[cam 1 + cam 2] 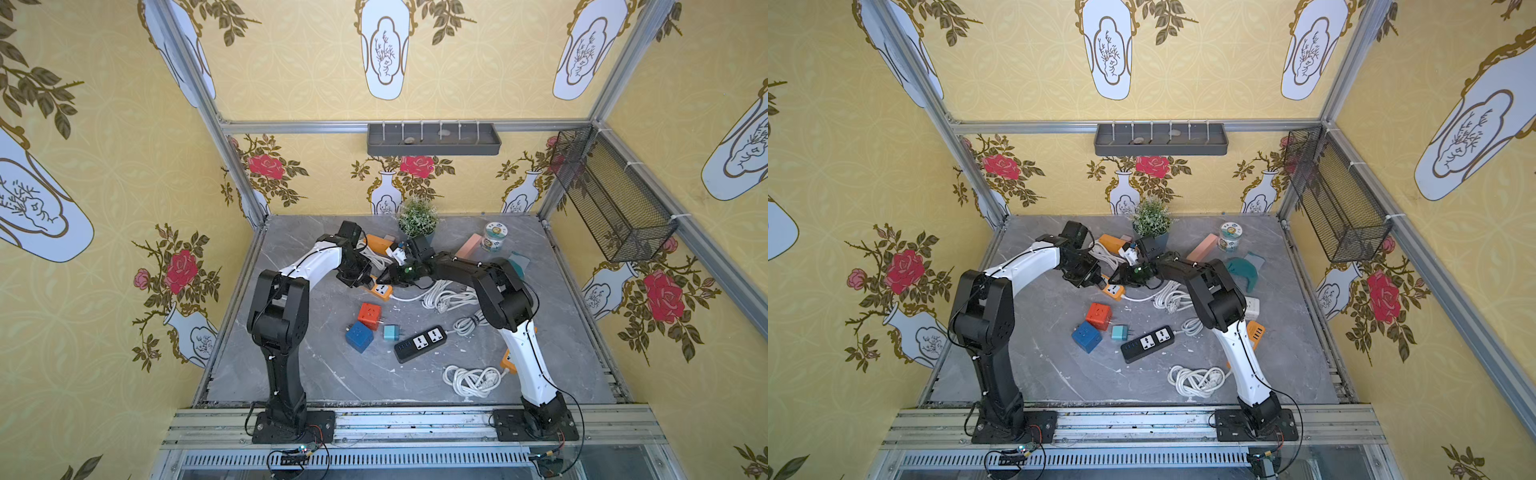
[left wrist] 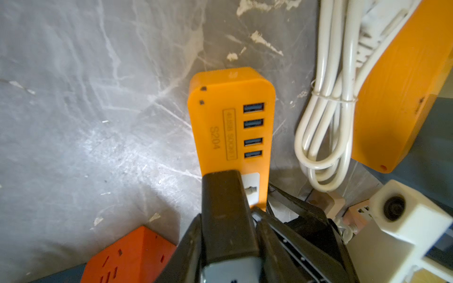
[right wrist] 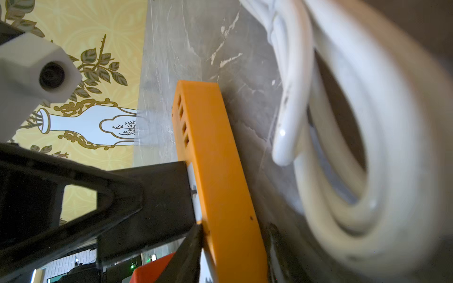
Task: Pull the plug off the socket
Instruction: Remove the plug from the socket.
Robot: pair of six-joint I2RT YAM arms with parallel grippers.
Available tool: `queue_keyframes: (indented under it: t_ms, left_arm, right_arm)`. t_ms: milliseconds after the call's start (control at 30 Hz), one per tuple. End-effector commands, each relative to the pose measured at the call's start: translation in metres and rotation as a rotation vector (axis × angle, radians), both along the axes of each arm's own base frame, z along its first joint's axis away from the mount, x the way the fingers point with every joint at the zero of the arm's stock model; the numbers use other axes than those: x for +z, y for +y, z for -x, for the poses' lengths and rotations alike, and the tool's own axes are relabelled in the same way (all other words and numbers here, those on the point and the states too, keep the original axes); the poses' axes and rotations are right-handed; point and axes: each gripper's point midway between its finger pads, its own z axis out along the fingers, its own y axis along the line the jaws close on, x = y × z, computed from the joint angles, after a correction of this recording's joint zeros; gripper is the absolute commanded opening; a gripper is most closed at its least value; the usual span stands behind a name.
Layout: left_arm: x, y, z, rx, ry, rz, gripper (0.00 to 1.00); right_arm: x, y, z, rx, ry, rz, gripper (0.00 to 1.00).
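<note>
In both top views my two grippers meet over one small orange power strip (image 1: 383, 291) (image 1: 1116, 291), which is held tilted just off the grey marble table (image 1: 291, 374) a little behind its middle. From up there the grip itself is too small to read. My left wrist view settles it. The black plug (image 2: 220, 191) stands in the strip's white socket, just past four blue USB ports and the mark S204. My left gripper (image 2: 226, 216) is closed on it, with a finger against each side. That view also shows a tied white cable bundle (image 2: 326, 137) beside the strip and a corner of a red cube socket (image 2: 127, 257) near it. My right wrist view sees the strip edge-on, with the plug (image 3: 159, 203) jutting from its face. My right gripper (image 3: 232, 235) is closing across the strip's thickness: one finger (image 3: 191, 247) sits on the socket face, and the finger on the table side is only partly visible. A blurred white cable coil (image 3: 355, 147) fills the rest of that view. My left arm rises from the front rail with its elbow high, its white forearm reaching back and inward and the wrist bent down. My right arm leans in from its own base, its black forearm running low toward the centre with the wrist rolled on its side.
</note>
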Motion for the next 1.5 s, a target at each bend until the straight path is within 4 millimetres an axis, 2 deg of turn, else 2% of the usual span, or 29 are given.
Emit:
queue_keyframes:
  t_ms: [0,200,333,433,567,700,800,967,1133,1233,1300,1467]
  left_arm:
    - [0.008,-0.011,0.003,-0.086,-0.026,0.017,0.19]
    - [0.018,-0.018,0.024,-0.104,-0.010,0.032,0.15]
    - [0.021,-0.015,0.039,-0.018,0.037,0.094,0.14]
    - [0.029,-0.017,0.036,0.029,0.026,0.144,0.14]
    - [0.043,-0.016,0.022,-0.018,-0.009,0.092,0.15]
    - [0.026,-0.013,0.032,-0.052,0.090,0.012,0.14]
    - [0.020,-0.021,0.049,-0.025,0.158,0.073,0.14]
    - [0.028,-0.018,0.058,0.019,0.142,0.109,0.14]
    - [0.042,-0.027,0.068,0.071,0.155,0.202,0.14]
    - [0.046,-0.023,0.063,0.117,0.136,0.204,0.14]
    - [0.040,-0.020,0.061,0.121,0.180,0.182,0.14]
    - [0.036,-0.032,0.058,0.077,0.276,0.201,0.13]
  right_arm:
    - [-0.046,-0.027,0.017,-0.042,0.106,0.202,0.39]
    - [-0.059,-0.042,0.016,-0.068,0.117,0.291,0.34]
    - [-0.066,-0.049,0.019,-0.070,0.119,0.330,0.33]
    - [-0.070,-0.053,0.020,-0.073,0.107,0.365,0.33]
    - [-0.076,-0.058,0.020,-0.078,0.099,0.405,0.32]
    - [-0.081,-0.060,0.021,-0.075,0.095,0.429,0.32]
    - [-0.084,-0.063,0.021,-0.079,0.095,0.442,0.32]
    - [-0.087,-0.065,0.022,-0.078,0.091,0.461,0.32]
    - [-0.091,-0.066,0.023,-0.068,0.084,0.490,0.31]
    - [-0.093,-0.066,0.023,-0.065,0.079,0.499,0.31]
    - [-0.095,-0.066,0.023,-0.062,0.077,0.508,0.31]
    - [-0.102,-0.067,0.025,-0.048,0.077,0.529,0.31]
